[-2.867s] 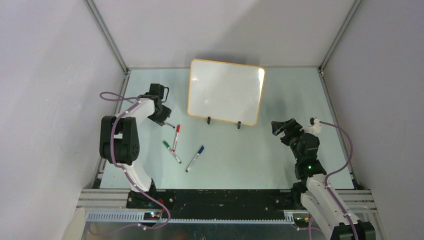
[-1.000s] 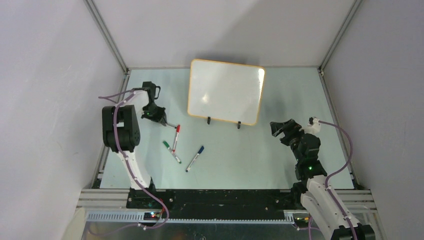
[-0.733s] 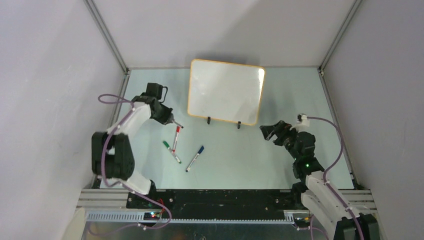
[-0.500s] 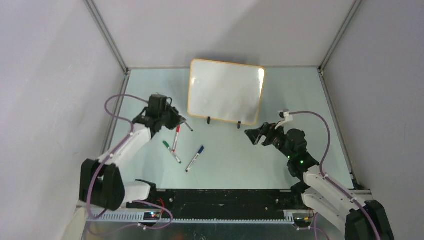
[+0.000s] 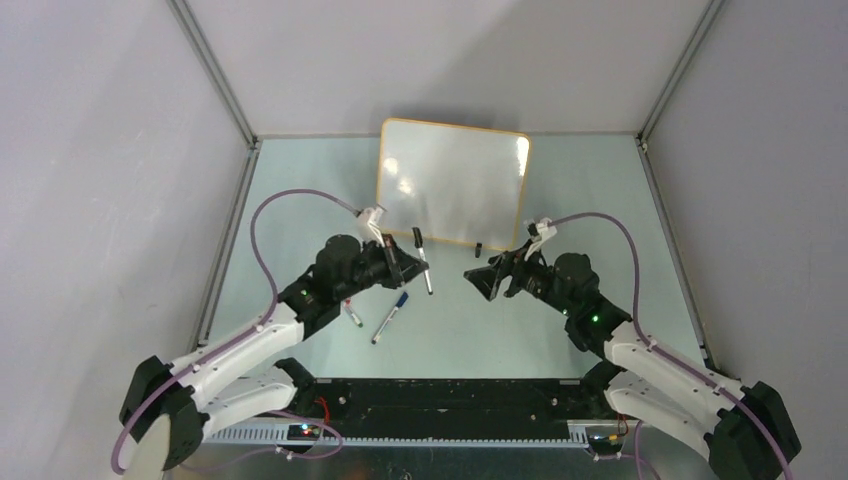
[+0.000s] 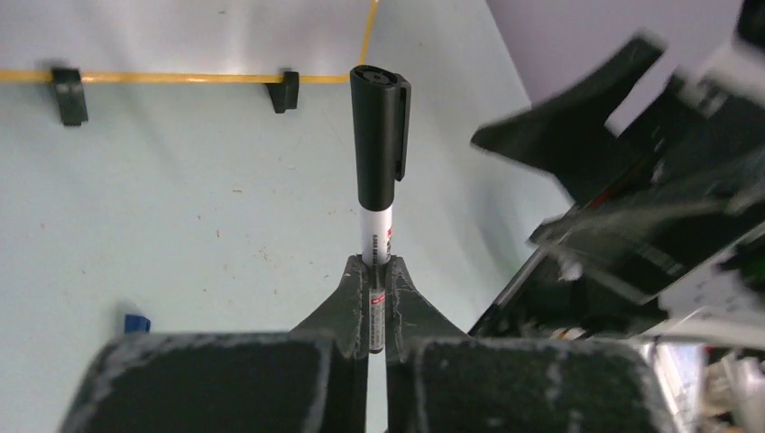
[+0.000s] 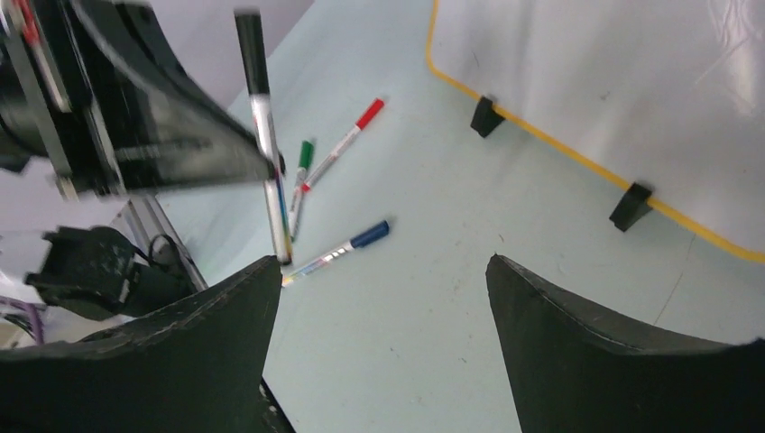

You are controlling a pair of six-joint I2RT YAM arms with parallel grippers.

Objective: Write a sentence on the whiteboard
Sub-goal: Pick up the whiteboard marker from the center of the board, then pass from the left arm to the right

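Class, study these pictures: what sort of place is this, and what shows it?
Most likely a robotics lab test cell: a left arm and right arm bolted at the table edge, plain panels on aluminium framing around it, and a small whiteboard with loose markers.

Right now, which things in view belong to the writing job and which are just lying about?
Job: glossy white rectangular whiteboard with orange-yellow rim; black-capped white marker, clamped in the jaws of the left gripper.
Lying about on the pale green table: red-capped marker; green-capped marker; blue-capped marker.
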